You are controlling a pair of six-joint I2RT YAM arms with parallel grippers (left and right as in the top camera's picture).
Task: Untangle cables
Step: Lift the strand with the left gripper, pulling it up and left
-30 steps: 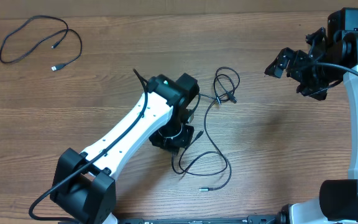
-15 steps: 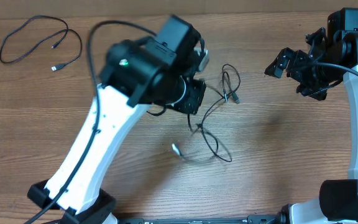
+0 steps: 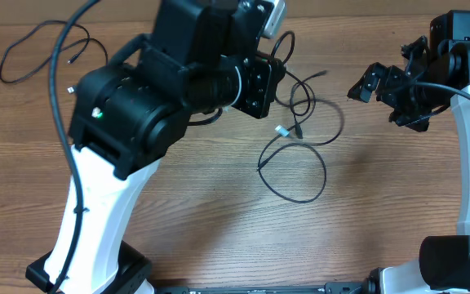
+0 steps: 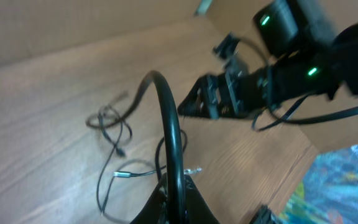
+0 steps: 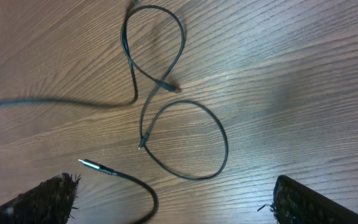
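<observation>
With your left gripper clamped on the light, floppy cable and the right gripper apart, take the slack beside the silver plug.

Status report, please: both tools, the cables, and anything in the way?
Left tool shut on one cable, lifted. Right tool open, empty. Other cables looped on table. Left arm hides part from overhead.

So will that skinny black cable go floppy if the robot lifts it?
Probably floppy: the cable lies in loose loops on the table. Likely light, being so thin. Where the left gripper pinches one, it arches, so maybe slightly springy.
</observation>
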